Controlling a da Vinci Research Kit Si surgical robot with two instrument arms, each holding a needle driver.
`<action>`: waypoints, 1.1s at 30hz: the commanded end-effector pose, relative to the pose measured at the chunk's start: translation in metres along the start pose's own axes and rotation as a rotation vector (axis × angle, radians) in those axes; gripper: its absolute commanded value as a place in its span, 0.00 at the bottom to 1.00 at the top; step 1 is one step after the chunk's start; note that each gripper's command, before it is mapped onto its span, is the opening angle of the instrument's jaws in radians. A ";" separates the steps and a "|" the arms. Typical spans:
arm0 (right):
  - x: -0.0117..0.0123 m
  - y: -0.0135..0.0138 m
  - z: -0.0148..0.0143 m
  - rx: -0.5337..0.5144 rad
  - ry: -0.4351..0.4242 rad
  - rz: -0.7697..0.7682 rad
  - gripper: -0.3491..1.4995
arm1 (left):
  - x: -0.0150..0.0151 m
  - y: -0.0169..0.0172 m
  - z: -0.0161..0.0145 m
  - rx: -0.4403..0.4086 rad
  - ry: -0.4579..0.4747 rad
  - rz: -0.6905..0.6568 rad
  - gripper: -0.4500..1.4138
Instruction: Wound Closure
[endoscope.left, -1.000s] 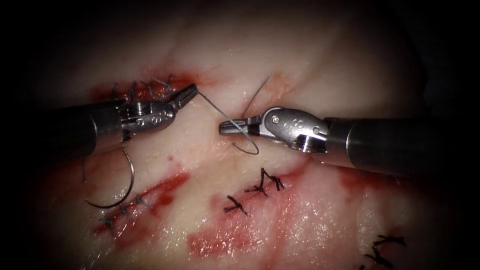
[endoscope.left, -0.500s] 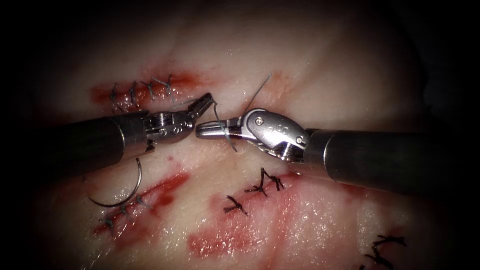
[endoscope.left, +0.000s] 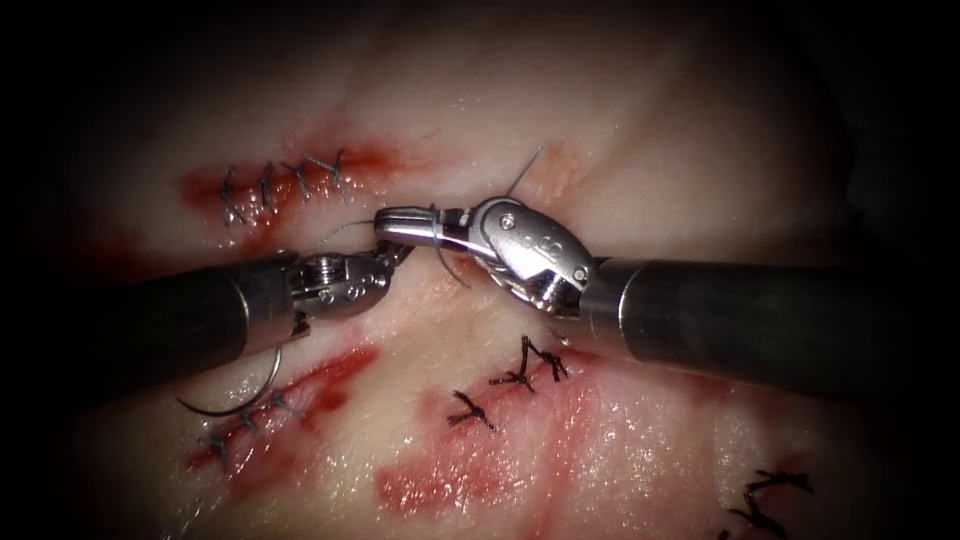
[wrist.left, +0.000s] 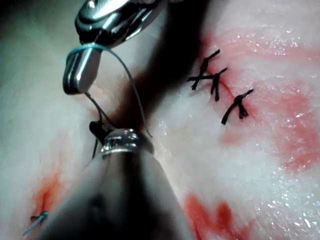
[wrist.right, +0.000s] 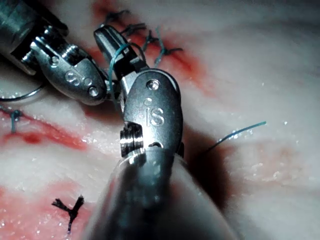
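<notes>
Endoscope view is showing your two tools meeting over the tissue (endoscope.left: 620, 130), just right of the stitched cut (endoscope.left: 285, 180) in the upper left. Your right arm's tool (endoscope.left: 400, 222) is lying with its jaws closed and empty, and the thread (endoscope.left: 438, 228) is wrapping around them in a loop. Your left arm's tool (endoscope.left: 392, 250) is sitting just under those jaws, almost touching them; its jaws are pinching the thread, a fine strand of which is arcing away toward the upper left. A short tail of thread is sticking up from the tissue behind the right tool's wrist. You are holding the needle (endoscope.left: 235, 395) with neither tool: it is lying free on the tissue below the left arm's shaft, its curve resting beside the lower-left stitched cut (endoscope.left: 300, 395), and you cannot tell whether its tip is entering the tissue. Knotted stitches (endoscope.left: 525, 372) are sitting below the right tool amid red fluid (endoscope.left: 450, 480). Right wrist view is showing the thread (wrist.right: 119, 54) circling the right arm's tool (wrist.right: 107, 37), with the left arm's tool (wrist.right: 102, 92) close beside. Left wrist view is showing the thread (wrist.left: 117, 60) looping over the right arm's tool (wrist.left: 75, 82).
</notes>
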 end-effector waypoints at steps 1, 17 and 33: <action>-0.0004 0.0006 0.0014 -0.009 0.000 -0.004 0.15 | 0.0004 0.0001 0.0007 0.001 0.003 -0.001 0.00; -0.0024 0.0035 -0.0011 -0.217 -0.221 -0.042 0.64 | 0.0012 0.0011 -0.0023 0.004 -0.006 -0.001 0.00; -0.0090 0.0046 -0.0021 -0.230 -0.385 -0.022 0.63 | 0.0026 0.0017 -0.0061 -0.010 0.007 0.062 0.00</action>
